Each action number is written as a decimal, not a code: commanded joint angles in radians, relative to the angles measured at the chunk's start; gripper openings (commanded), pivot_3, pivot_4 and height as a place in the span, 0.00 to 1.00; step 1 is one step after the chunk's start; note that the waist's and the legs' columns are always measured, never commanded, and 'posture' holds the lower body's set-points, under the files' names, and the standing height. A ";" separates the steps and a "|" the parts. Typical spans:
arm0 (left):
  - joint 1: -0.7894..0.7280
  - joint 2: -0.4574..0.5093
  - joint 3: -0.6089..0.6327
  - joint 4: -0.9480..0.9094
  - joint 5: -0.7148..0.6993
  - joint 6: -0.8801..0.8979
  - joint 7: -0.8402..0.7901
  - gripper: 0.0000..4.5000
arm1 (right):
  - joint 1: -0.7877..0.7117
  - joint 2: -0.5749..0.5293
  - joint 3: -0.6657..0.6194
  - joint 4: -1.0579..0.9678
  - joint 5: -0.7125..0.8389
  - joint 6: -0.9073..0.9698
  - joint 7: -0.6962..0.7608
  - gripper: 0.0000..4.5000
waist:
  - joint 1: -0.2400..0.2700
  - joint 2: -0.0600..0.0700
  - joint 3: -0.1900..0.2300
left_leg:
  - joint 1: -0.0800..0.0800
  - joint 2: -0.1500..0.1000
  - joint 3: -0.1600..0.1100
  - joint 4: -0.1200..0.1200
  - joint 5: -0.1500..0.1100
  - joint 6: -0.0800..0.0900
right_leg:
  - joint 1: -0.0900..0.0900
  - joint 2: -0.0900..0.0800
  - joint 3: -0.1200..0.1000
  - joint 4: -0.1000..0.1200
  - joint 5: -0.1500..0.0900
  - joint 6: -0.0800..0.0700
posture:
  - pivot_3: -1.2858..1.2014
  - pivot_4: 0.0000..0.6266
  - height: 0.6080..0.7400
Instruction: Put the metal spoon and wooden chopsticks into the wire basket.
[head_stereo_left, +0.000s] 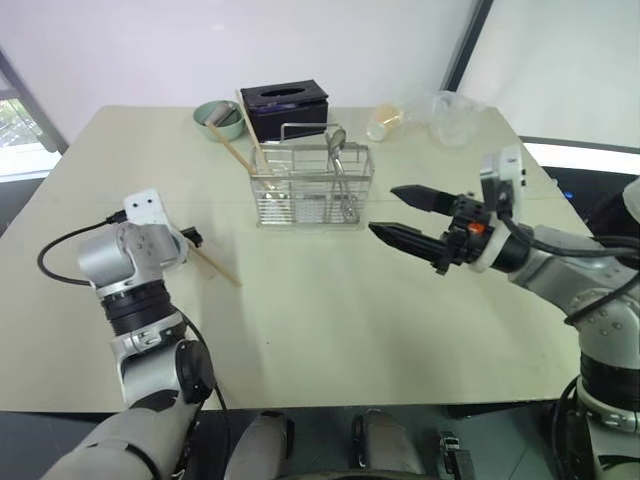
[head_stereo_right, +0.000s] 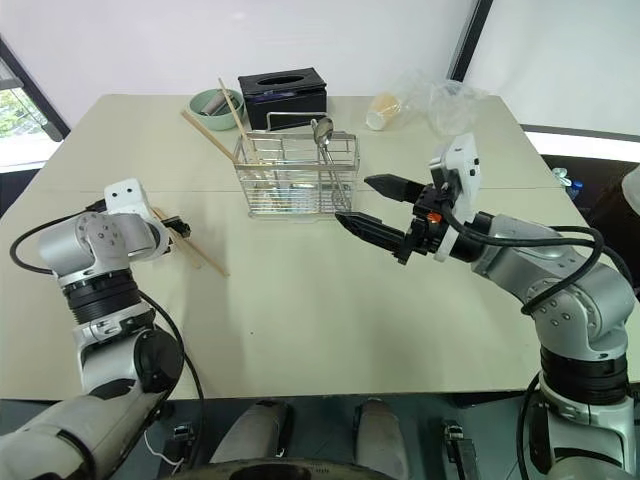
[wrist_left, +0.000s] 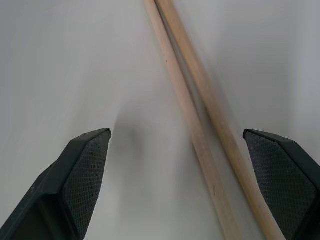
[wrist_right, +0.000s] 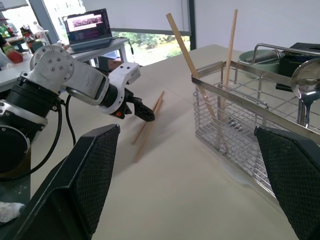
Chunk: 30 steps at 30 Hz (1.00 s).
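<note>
Beige tabletop (head_stereo_left: 330, 330), broad bare stretch along the near edge. Left gripper (wrist_right: 142, 112) angled down over a pair of wooden chopsticks (head_stereo_left: 213, 263) lying flat left of centre, jaws spread wide astride them, not touching. Wire basket (head_stereo_left: 312, 190) stands mid-table toward the far side: two more chopsticks (wrist_right: 207, 75) lean in its left end, metal spoon (head_stereo_left: 338, 160) upright in the right compartment. Right gripper (head_stereo_left: 408, 226) hovers level just right of the basket, jaws spread, empty.
</note>
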 joint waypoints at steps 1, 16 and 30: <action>0.009 -0.003 0.017 -0.045 0.030 0.005 0.000 1.00 | -0.013 0.000 -0.011 -0.021 0.012 -0.014 -0.003 0.99 | 0.000 0.000 0.000 | 0.000 0.000 0.000 0.000 0.000 0.000 | 0.000 0.000 0.000 0.000 0.000 0.000 | 0.52 0.24 0.31; -0.020 -0.030 0.039 -0.048 0.066 -0.058 -0.029 1.00 | -0.040 -0.004 0.006 -0.005 0.023 0.000 -0.005 0.99 | 0.001 0.000 0.000 | 0.000 0.000 0.000 0.000 0.000 0.000 | 0.001 0.000 -0.001 0.000 0.000 0.000 | 0.52 0.24 0.31; -0.047 -0.013 0.107 -0.098 0.092 -0.052 -0.027 1.00 | -0.023 0.007 0.007 -0.013 0.021 -0.007 -0.024 0.99 | 0.000 0.000 0.000 | 0.000 0.000 0.000 0.000 0.000 0.000 | 0.000 0.000 -0.001 -0.001 0.000 0.000 | 0.52 0.24 0.31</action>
